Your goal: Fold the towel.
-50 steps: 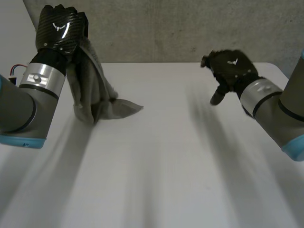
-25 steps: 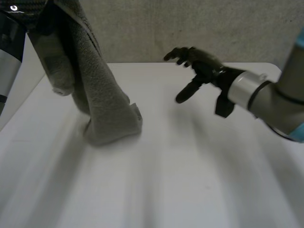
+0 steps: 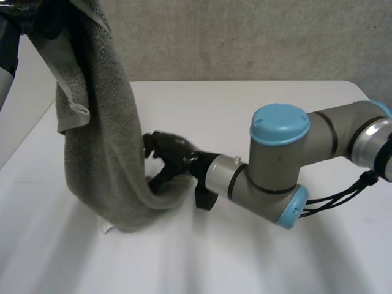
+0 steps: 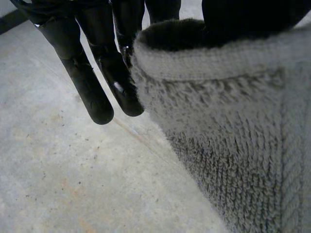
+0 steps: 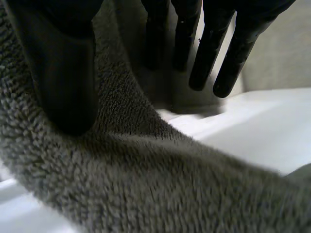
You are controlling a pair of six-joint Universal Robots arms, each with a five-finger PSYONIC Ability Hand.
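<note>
A grey towel (image 3: 104, 141) hangs from my left hand (image 3: 33, 15), held high above the table's left side, and its lower end rests bunched on the white table (image 3: 257, 251). In the left wrist view the towel's hemmed top edge (image 4: 233, 145) is pinched between the thumb and the fingers (image 4: 92, 92). My right hand (image 3: 171, 153) reaches across to the towel's lower edge just above the table. In the right wrist view its thumb (image 5: 63, 73) lies on the near side of the cloth (image 5: 146, 184). The straight fingers (image 5: 209, 53) stand apart beyond it.
My right arm (image 3: 275, 165) stretches across the middle of the table from the right. A concrete wall (image 3: 245, 37) runs behind the table's far edge. The table's left edge (image 3: 24, 147) passes close to the hanging towel.
My left hand has lifted the towel higher, so it hangs long. My right hand has swung from the right side, down and left, to the towel's lower edge.
</note>
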